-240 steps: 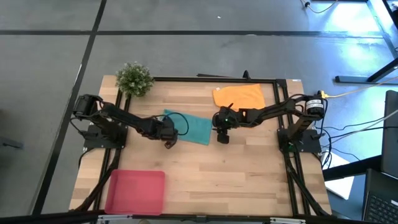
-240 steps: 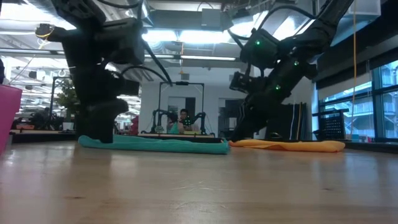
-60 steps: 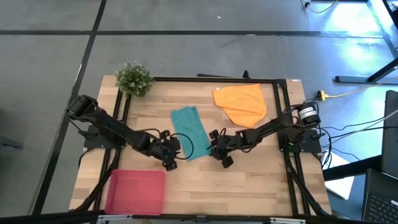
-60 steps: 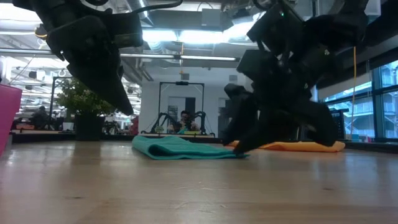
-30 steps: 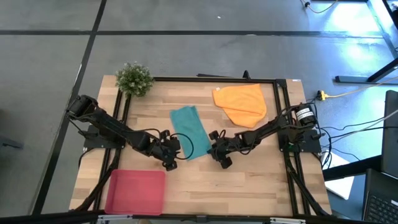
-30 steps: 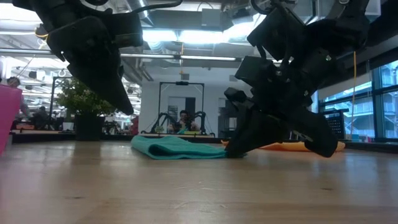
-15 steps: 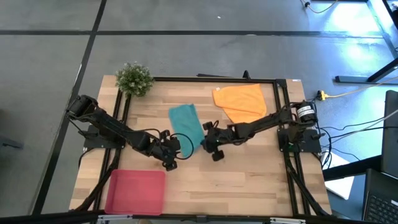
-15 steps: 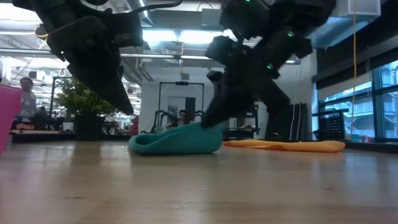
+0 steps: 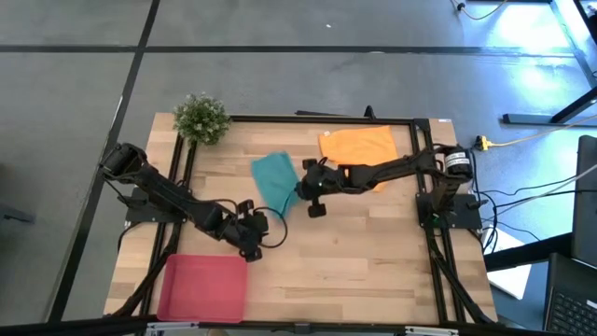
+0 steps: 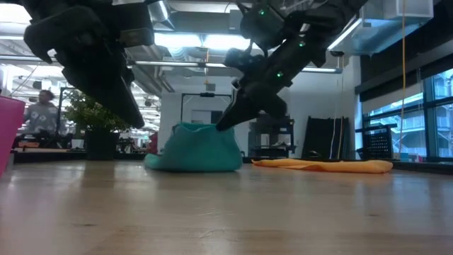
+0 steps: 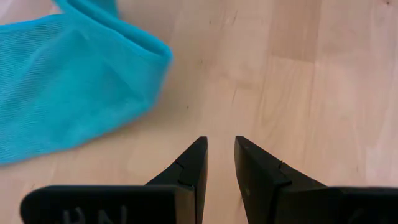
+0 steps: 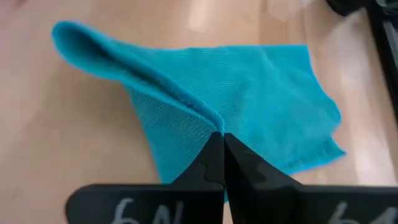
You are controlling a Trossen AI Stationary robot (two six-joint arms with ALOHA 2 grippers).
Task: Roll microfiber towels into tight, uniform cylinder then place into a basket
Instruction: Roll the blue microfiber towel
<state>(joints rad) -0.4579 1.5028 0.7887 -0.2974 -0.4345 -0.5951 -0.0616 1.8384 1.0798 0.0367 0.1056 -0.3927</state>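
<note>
The teal towel (image 9: 273, 179) lies mid-table, its far part flat on the wood, its near end raised into a hump (image 10: 198, 149). My right gripper (image 9: 302, 189) is shut on that raised part. The orange towel (image 9: 359, 149) lies flat at the far right. The red-pink basket (image 9: 203, 287) sits at the near left corner. My left gripper (image 9: 254, 233) hovers just beyond the basket's far rim, near the teal towel's near left side. Its fingers (image 11: 198, 158) stand a narrow gap apart over bare wood with nothing between them. My right gripper pinches a raised fold of the teal towel (image 12: 211, 124) between its two fingertips. The fingers slant down from the table's right side. The fold stands up as a ridge running away from the fingers. The towel's remaining cloth (image 12: 273, 106) stays down on the table.
A small potted plant (image 9: 201, 118) stands at the far left corner. A black frame (image 9: 317, 119) runs along the table's edges. Bare wood lies between the teal towel and the near edge, right of the basket.
My right gripper has risen and gone toward the far edge and a little left, carrying the teal towel's near end with it. That end has lifted off the wood and bunched the towel into a hump, while its far part has stayed on the table.
</note>
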